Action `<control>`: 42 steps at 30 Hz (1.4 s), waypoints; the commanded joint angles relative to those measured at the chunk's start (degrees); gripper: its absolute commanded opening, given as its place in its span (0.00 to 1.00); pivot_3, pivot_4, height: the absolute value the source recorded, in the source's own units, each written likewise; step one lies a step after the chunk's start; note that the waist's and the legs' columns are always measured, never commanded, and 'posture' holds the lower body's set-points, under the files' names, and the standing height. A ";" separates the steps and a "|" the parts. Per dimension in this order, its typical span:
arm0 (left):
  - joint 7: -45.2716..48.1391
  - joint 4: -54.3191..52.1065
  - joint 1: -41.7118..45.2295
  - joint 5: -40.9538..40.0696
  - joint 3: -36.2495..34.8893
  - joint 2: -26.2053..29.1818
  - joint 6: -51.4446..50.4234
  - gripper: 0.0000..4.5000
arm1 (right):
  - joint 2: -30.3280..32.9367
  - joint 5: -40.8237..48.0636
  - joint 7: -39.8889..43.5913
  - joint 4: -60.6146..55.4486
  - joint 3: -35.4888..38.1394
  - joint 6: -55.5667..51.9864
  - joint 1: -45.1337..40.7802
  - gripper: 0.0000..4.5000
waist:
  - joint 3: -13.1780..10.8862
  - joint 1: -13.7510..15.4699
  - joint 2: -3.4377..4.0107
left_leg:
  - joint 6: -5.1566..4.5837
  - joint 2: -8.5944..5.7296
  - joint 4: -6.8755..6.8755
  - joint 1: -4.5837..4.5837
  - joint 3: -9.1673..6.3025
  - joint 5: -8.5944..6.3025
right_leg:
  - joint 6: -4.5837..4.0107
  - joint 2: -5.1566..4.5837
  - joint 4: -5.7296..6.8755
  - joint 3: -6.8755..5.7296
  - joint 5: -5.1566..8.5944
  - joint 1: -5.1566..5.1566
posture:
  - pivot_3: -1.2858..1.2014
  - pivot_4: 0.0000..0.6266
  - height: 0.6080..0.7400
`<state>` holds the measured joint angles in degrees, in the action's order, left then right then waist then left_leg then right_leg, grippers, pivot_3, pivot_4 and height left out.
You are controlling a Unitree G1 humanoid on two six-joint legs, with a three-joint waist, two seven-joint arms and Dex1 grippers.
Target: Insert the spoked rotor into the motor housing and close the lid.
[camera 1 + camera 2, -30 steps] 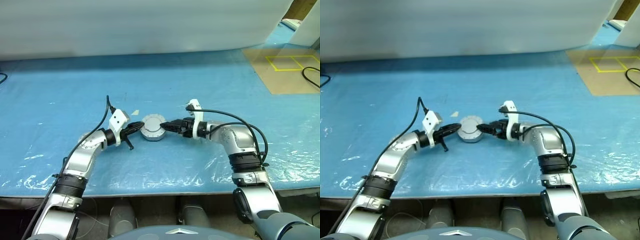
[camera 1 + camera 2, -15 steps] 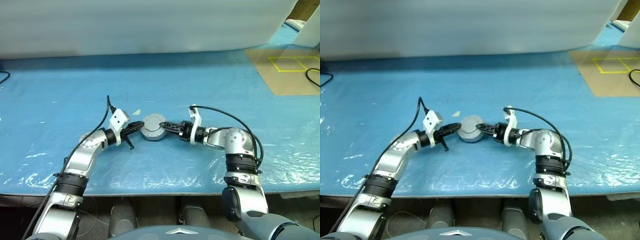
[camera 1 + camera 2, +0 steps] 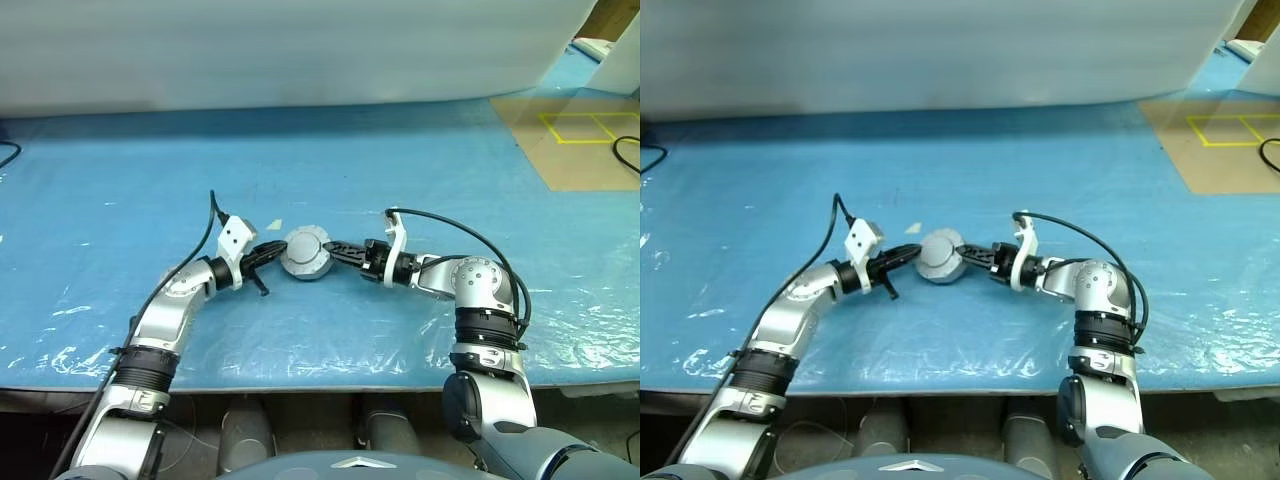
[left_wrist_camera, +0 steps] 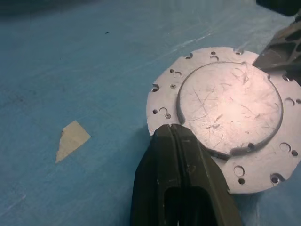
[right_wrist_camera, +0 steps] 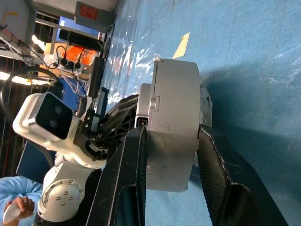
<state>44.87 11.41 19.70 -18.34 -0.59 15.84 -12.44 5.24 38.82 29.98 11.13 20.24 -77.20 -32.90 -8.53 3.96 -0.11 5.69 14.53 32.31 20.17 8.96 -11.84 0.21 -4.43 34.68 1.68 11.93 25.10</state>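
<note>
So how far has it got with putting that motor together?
Nearly done, it seems. The motor housing is one closed silver drum, so rotor and lid seem fitted. The right gripper clamps it across its thickness; the shut left gripper touches its rim. Left: perhaps seating the lid, then letting go.

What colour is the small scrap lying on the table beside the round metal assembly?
Pale beige scrap, on the blue table cover; the left wrist view shows it best.

Silver arms, black cables, white wrist cameras, black fingers.
</note>
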 commanded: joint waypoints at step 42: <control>-22.21 -4.61 8.51 -42.29 -19.44 -17.75 -31.09 0.72 | -7.80 26.30 -15.33 1.16 7.65 9.92 -3.71 0.26 | -0.38 0.11 -0.15 | 0.08 0.03 0.19 0.56 -0.25 -0.03 | 0.36 0.10 0.03 -0.11 -0.21 0.24 | 0.52 0.24 1.00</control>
<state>22.09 8.75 27.10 -58.72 -20.04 -1.80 -43.19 -2.57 63.07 13.88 14.94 28.34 -68.58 -36.02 -8.92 4.07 -0.26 5.77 14.56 32.50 20.74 8.70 -11.88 0.57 -4.33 34.72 1.56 11.72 25.35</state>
